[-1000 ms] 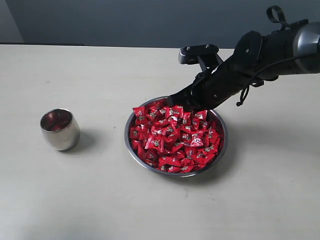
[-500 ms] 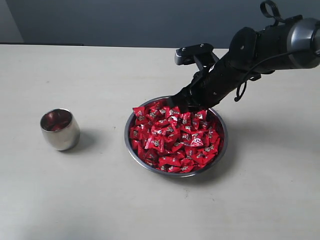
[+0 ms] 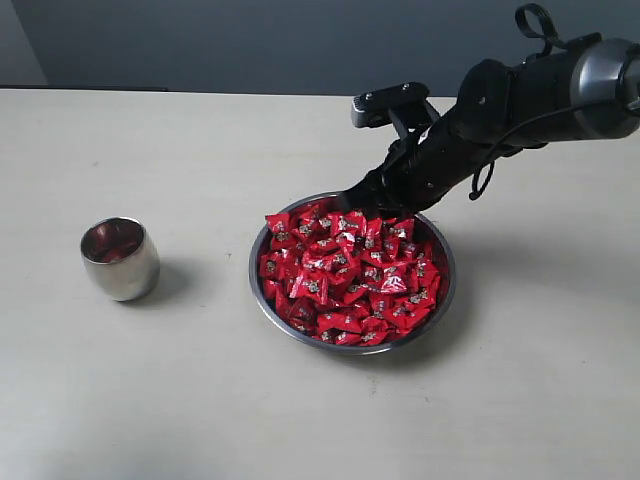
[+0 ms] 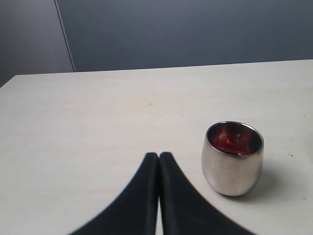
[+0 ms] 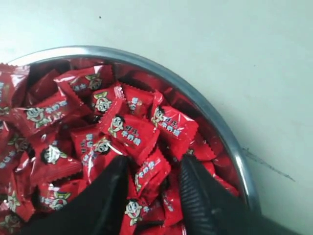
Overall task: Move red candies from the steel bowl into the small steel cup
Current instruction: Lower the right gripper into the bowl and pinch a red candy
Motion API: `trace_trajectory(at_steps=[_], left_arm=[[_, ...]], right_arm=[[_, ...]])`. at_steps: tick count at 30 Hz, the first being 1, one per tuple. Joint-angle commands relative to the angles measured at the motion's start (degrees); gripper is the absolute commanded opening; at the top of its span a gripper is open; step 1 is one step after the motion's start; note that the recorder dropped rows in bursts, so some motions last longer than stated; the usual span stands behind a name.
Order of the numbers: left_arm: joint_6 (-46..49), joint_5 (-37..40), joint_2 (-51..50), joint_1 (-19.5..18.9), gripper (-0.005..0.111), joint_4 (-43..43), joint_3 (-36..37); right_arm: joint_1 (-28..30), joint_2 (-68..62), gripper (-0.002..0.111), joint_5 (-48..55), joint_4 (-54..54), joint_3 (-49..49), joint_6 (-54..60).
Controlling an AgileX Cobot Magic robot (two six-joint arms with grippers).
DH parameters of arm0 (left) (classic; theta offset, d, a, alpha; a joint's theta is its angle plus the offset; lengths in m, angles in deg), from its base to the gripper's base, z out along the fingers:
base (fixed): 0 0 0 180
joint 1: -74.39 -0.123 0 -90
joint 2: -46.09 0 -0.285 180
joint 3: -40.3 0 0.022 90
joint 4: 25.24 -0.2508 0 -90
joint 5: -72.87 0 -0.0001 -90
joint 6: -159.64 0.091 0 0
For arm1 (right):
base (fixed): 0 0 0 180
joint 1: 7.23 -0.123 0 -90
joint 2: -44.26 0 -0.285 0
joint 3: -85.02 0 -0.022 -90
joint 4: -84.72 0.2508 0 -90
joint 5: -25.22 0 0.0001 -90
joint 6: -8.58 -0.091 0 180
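Moved: the right pincer (image 3: 356,200) has drawn slightly up and back toward the far rim of the steel bowl (image 3: 253,275), and its fingers have parted since a second ago; bowl and cup lie where they did.
Right pincer: fingers stand apart, tips down among the red candies (image 3: 345,275) at the far edge of the heap. One wrapper lies between the fingers, and it does not look squeezed.
Left pincer (image 4: 159,156): fingers pressed together with nothing between them, low over the bench (image 3: 150,400), tips just beside the small steel cup (image 3: 120,262) without touching it.
Red candies: piled to the rim of the steel bowl, shiny wrappers with a small printed face.
Steel bowl: flat on the bench, a little right of the middle in the exterior view, under the right arm.
Small steel cup: upright on the bench, well apart from the bowl on its left in the exterior view; red shows inside it.
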Motion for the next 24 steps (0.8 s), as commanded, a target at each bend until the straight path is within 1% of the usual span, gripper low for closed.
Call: trace_trajectory(at_steps=[1,7,24], left_arm=[[-0.14,-0.09,0.26,-0.03,0.0,0.13,0.22],[-0.14,-0.09,0.26,-0.03,0.0,0.13,0.22],[-0.14,-0.09,0.26,-0.03,0.0,0.13,0.22]], right_arm=[[0.29,-0.99,0.035,-1.35,-0.69,0.3,-0.08],[0.29,-2.82,0.035,-1.47,1.47,0.3,-0.08],[0.29,-2.93,0.035,-2.74,1.47,0.3,-0.08]])
